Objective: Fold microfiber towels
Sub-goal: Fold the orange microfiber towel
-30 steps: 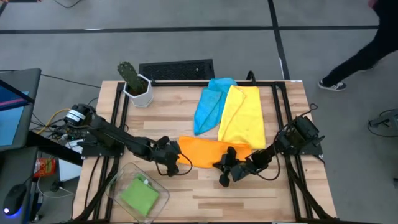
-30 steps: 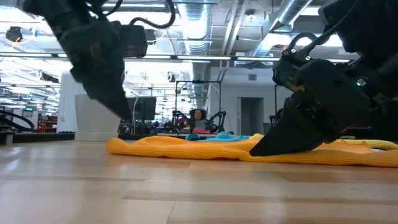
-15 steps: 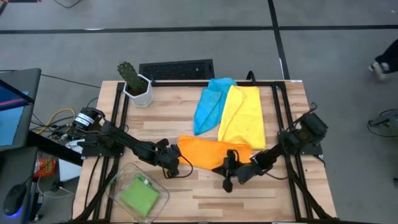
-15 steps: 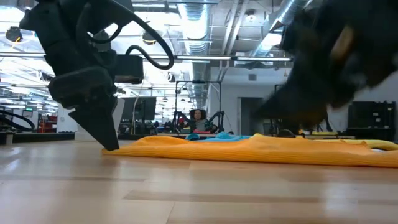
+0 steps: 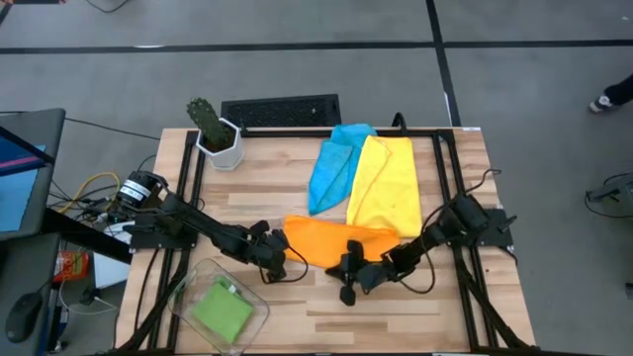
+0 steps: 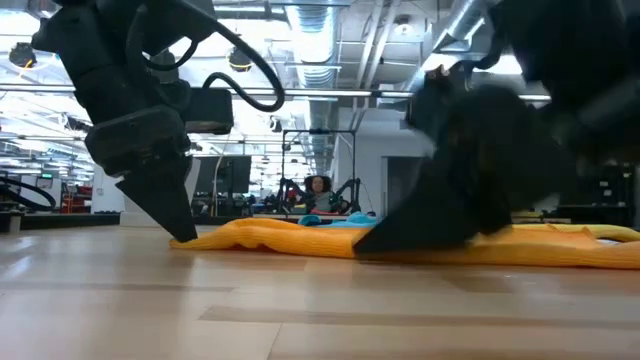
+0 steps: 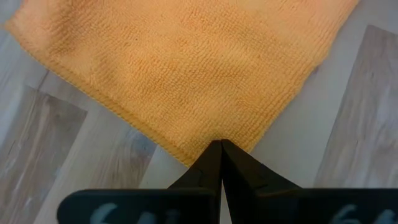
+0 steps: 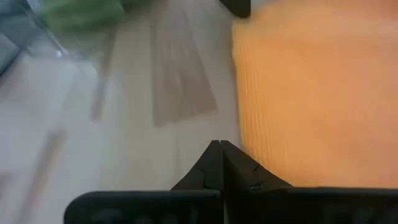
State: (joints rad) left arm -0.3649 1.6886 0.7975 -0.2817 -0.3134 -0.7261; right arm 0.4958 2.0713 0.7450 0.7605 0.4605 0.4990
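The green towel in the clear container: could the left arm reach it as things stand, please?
Probably yes: the green towel lies uncovered in the open container, right beside the left end effector, which is shut at the orange towel.

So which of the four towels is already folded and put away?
The green towel: it lies as a small folded square inside the clear bin at the table's front left; the other three are still out on the tabletop.

Orange towel (image 5: pixel 331 240) flat, mid-table

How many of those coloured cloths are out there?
4: orange towel at the front between both grippers, yellow towel and light blue towel behind it, green towel in the clear bin.
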